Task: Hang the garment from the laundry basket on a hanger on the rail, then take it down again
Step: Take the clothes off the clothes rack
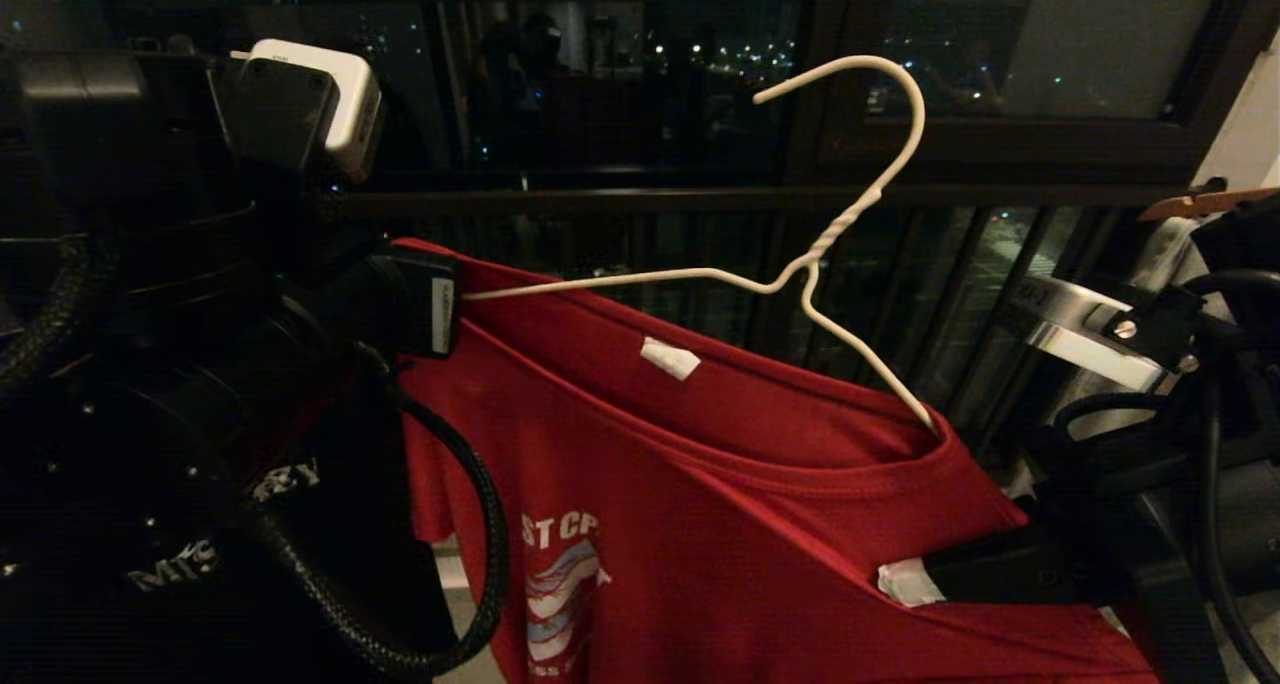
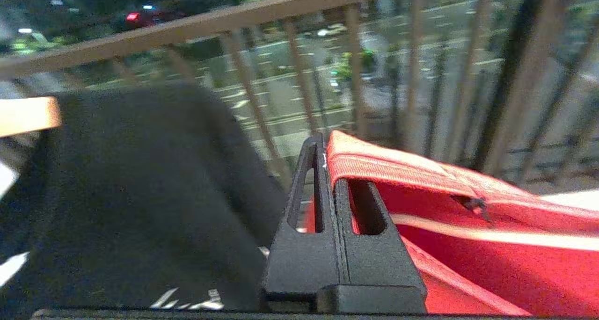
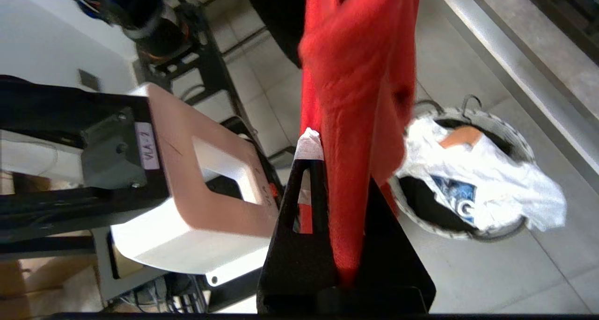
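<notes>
Overhead, saw red T-shirt [image 1: 720, 504] partly threaded on white wire hanger [image 1: 840, 234], not yet on rail. Left tool [image 2: 330, 189] clenched on collar hem. Right tool [image 3: 344, 189] clamped on red cloth above laundry basket [image 3: 514, 137]; hanging and removal left.

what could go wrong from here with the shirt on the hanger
1. The hanger is tilted and its hook hangs on nothing in the head view, so it could slide out of the red shirt.
2. Both grippers, left and right, pinch fabric only; pulling apart could stretch the collar.
</notes>
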Controlling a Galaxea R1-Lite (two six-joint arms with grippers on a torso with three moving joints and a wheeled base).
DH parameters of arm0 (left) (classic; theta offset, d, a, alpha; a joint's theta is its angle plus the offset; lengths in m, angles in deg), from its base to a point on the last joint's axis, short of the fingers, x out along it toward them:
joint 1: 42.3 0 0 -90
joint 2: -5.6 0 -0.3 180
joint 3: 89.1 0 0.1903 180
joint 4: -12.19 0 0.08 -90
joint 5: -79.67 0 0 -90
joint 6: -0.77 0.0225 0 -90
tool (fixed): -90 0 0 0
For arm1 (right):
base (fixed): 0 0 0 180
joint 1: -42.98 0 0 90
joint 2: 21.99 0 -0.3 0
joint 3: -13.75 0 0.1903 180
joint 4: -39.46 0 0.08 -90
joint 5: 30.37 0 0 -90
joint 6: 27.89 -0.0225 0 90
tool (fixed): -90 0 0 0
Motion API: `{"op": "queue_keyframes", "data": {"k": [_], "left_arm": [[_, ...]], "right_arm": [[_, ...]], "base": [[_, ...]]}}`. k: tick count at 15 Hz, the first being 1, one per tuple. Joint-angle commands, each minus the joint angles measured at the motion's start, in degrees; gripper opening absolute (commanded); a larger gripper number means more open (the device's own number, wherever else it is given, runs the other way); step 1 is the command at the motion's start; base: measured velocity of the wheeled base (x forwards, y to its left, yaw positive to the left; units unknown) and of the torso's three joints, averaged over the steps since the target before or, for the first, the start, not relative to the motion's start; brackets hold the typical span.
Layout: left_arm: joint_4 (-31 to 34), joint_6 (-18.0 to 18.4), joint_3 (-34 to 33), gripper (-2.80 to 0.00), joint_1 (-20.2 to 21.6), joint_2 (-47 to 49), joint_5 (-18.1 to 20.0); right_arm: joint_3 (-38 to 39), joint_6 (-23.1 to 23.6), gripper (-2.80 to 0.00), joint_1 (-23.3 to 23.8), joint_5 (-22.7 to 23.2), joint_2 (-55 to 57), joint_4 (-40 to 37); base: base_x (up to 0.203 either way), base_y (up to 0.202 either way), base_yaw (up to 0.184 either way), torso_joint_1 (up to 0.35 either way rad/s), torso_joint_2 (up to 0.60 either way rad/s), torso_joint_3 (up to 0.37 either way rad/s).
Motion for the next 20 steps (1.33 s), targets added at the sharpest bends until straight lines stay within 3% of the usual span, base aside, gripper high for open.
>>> {"op": "queue_keyframes", "data": {"k": [1, 12, 15, 20], "left_arm": [[-0.12, 0.17, 0.53, -2.80, 2.07, -0.17, -0.32], [7.19, 0.44, 2.00, -2.80, 7.63, 0.03, 0.16], [7.11, 0.20, 3.11, -2.80, 12.79, 2.55, 3.54], [7.20, 0.10, 4.96, -2.80, 17.66, 3.26, 3.74]], "right_arm": [[0.02, 0.08, -2.80, -0.02, 0.12, -0.16, -0.29], [0.02, -0.36, -2.80, 0.15, -1.66, -0.54, 1.12], [0.02, -0.36, -2.80, 0.33, -1.74, -0.54, 1.29], [0.02, -0.36, -2.80, 0.42, -1.83, -0.80, 1.38]], "base": [[0.000, 0.000, 0.000, 0.000, 0.00, 0.000], [0.000, 0.000, 0.000, 0.000, 0.00, 0.000], [0.000, 0.000, 0.000, 0.000, 0.00, 0.000], [0.000, 0.000, 0.000, 0.000, 0.00, 0.000]]}}
